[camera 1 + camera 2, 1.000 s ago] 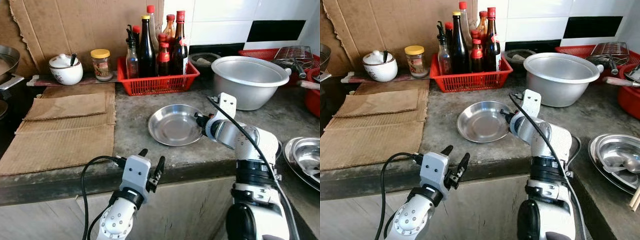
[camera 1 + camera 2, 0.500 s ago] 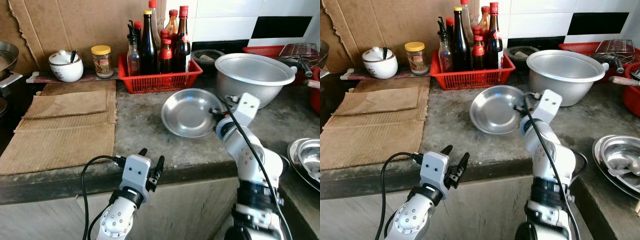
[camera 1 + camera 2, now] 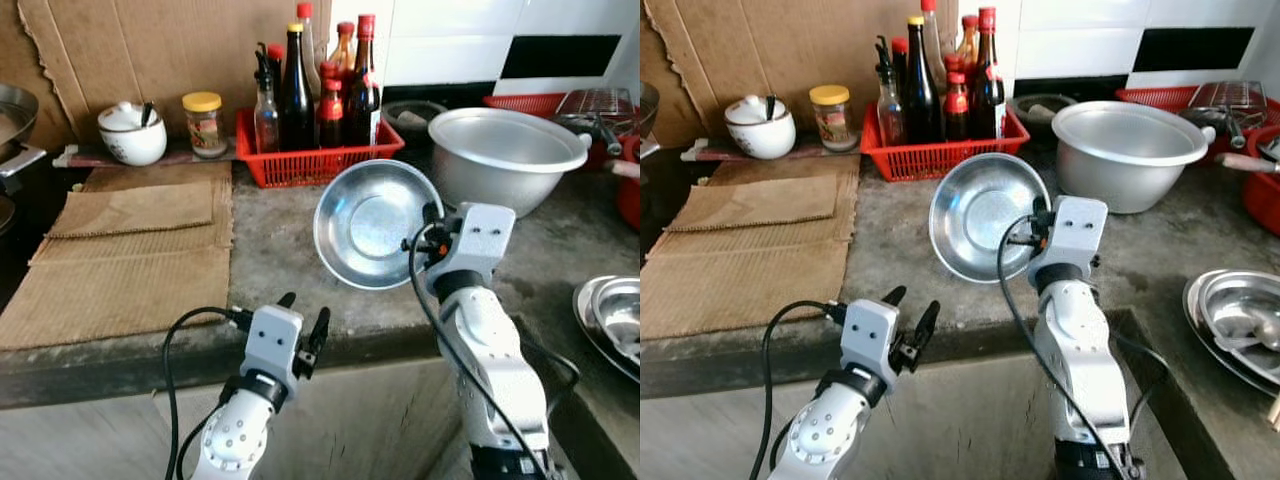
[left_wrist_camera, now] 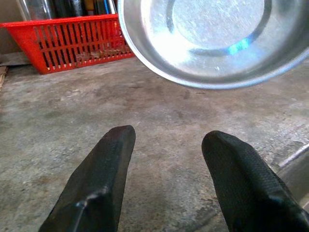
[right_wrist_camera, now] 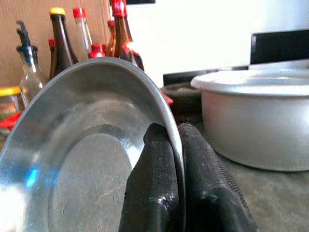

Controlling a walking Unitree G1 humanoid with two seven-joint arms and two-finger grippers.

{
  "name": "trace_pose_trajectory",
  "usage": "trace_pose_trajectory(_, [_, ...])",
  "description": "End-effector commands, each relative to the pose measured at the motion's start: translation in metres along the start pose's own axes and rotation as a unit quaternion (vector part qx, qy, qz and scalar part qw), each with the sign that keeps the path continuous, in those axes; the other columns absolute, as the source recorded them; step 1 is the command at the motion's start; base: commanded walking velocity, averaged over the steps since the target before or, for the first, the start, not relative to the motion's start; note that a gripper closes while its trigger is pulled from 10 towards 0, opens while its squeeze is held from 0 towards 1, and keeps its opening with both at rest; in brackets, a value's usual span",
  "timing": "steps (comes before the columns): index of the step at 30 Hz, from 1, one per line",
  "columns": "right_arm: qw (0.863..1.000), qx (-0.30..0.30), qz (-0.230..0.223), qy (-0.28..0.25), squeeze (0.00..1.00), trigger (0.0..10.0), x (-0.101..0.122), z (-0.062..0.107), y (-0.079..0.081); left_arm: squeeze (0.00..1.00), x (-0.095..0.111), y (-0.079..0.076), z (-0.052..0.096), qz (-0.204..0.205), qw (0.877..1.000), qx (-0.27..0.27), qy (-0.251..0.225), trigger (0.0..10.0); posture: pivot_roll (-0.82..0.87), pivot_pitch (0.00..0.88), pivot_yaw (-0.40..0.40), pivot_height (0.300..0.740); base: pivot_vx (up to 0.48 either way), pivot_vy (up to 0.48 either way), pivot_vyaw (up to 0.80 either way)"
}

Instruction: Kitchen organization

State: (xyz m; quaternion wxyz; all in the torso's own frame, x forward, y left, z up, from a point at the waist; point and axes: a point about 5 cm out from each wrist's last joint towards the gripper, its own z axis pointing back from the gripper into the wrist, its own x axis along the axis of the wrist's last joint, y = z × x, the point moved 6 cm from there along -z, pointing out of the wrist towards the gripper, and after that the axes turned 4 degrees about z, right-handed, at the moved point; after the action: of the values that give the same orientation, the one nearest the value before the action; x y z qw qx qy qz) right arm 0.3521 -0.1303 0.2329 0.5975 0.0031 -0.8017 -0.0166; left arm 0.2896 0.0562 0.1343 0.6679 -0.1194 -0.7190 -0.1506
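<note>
A shallow steel dish (image 3: 372, 222) hangs tilted almost upright above the grey counter, its hollow facing me. My right gripper (image 3: 428, 240) is shut on its right rim; in the right wrist view the two black fingers (image 5: 159, 183) pinch the rim of the dish (image 5: 87, 154) between them. My left gripper (image 3: 303, 330) stands open at the counter's front edge, below and left of the dish, with nothing between its fingers (image 4: 101, 179). The dish (image 4: 212, 38) shows above it in the left wrist view.
A red basket (image 3: 310, 160) of sauce bottles stands at the back. A big steel bowl (image 3: 500, 150) is right of it, and stacked steel plates (image 3: 610, 320) lie at the right edge. Cardboard (image 3: 130, 250), a jar (image 3: 203, 125) and a white pot (image 3: 130, 135) are at left.
My right gripper has lifted the dish off the counter and tipped it from flat to nearly upright. The left gripper has stayed where it was.
</note>
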Motion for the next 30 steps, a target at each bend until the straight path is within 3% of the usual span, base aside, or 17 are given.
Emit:
trace_pose_trajectory(1, [0.999, -0.008, -0.004, -0.049, 0.0, 0.0, 0.024, 0.0, -0.002, 0.0, 0.009, -0.001, -0.001, -0.002, 1.0, -0.004, -0.016, 10.0, 0.05, 0.0, -0.029, 0.74, 0.0, 0.0, 0.0])
trace_pose_trajectory(9, [0.998, -0.006, 0.008, -0.056, 0.0, 0.0, 0.026, 0.0, -0.001, 0.0, 0.011, 0.0, -0.002, -0.004, 1.0, -0.001, -0.019, 10.0, 0.05, 0.0, -0.029, 0.74, 0.0, 0.0, 0.0])
trace_pose_trajectory(10, [0.999, -0.006, 0.017, -0.052, 0.0, 2.8, 0.024, 0.0, -0.001, 0.0, 0.012, 0.0, -0.002, -0.003, 1.0, 0.0, -0.021, 10.0, 0.05, 0.0, -0.026, 0.74, 0.0, 0.0, 0.0])
trace_pose_trajectory(11, [0.999, -0.005, 0.024, -0.048, 0.0, 10.0, 0.021, 0.0, 0.0, 0.0, 0.012, 0.0, -0.001, -0.002, 1.0, 0.0, -0.021, 10.0, 0.05, 0.0, -0.033, 0.74, 0.0, 0.0, 0.0])
trace_pose_trajectory(18, [0.999, 0.022, 0.017, -0.044, 0.0, 10.0, 0.016, 0.003, 0.01, 0.0, 0.015, 0.0, -0.002, -0.003, 1.0, 0.003, -0.026, 10.0, 0.05, 0.0, -0.035, 0.74, 0.0, 0.0, 0.0])
trace_pose_trajectory(30, [0.998, 0.036, 0.003, -0.047, 0.0, 10.0, 0.018, 0.005, 0.014, 0.0, 0.017, 0.0, -0.003, -0.004, 1.0, 0.002, -0.028, 10.0, 0.05, 0.0, -0.039, 0.74, -0.086, 0.0, 0.0])
